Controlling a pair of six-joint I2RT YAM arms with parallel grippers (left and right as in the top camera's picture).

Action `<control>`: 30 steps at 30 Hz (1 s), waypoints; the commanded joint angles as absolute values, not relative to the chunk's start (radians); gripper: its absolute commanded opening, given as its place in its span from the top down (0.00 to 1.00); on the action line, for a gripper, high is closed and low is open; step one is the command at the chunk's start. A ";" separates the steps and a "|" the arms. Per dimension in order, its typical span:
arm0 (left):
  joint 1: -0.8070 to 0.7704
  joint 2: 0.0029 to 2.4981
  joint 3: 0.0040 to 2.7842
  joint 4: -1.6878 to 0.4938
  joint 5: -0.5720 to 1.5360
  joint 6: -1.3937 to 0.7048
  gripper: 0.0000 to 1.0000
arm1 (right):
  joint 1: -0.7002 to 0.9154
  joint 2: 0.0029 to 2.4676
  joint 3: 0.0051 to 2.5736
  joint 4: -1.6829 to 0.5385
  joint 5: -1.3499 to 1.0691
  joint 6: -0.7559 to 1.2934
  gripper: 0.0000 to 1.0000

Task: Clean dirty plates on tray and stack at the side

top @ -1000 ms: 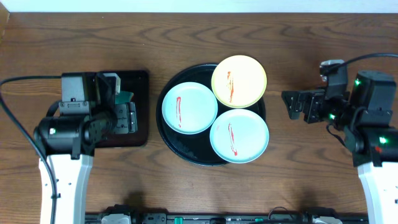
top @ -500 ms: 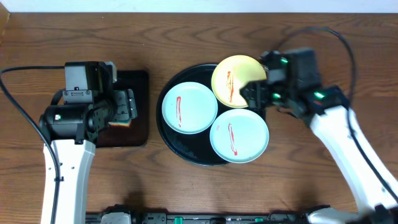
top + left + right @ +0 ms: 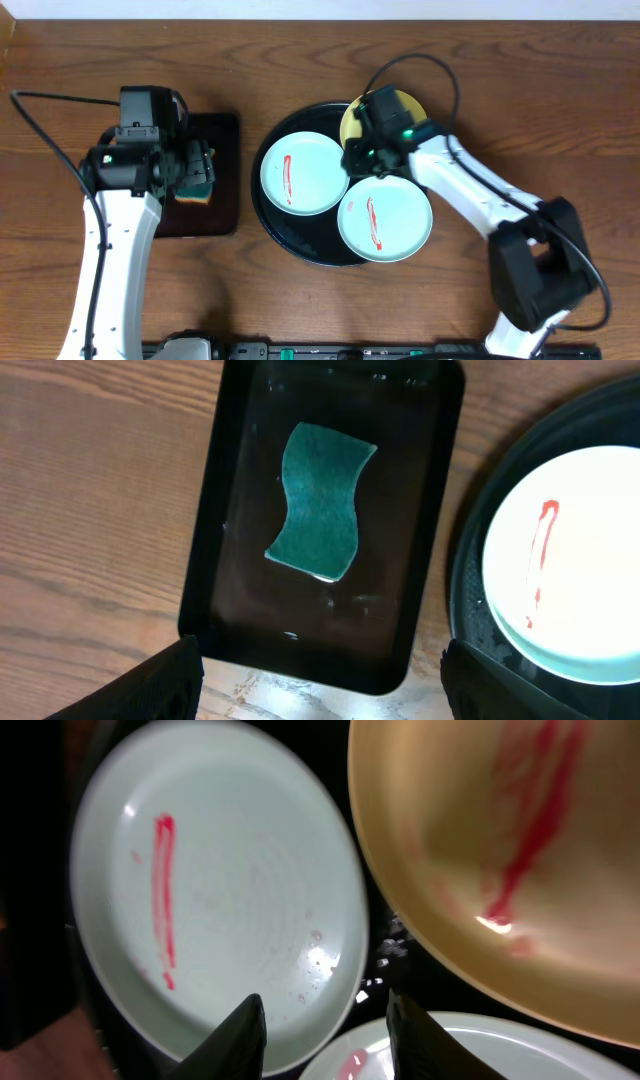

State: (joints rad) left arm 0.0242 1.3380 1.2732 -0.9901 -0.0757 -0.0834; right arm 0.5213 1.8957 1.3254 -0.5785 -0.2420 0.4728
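Wood table (image 3: 300, 300): 3 plates (image 3: 305, 173), 2 trays (image 3: 285, 240); L pincer (image 3: 320, 670), R pincer (image 3: 325, 1035) spread.

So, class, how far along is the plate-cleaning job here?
Done: nothing; both pale blue plates and the yellow plate show red streaks on the round tray. In hand: right gripper, open, hangs at the yellow plate's rim; left gripper, open, over the sponge. Left: wiping, stacking.

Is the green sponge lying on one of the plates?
No, the green sponge lies by itself in the small rectangular black tray.
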 commanded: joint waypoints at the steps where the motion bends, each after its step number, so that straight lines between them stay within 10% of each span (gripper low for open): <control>1: 0.024 1.362 1.297 -0.989 -0.099 -0.099 0.23 | 0.566 1.938 1.337 -0.566 -0.170 0.538 0.63; 30: 0.024 1.430 1.297 -0.962 -0.099 -0.099 0.23 | 0.603 1.999 1.507 -0.720 -0.019 0.533 0.65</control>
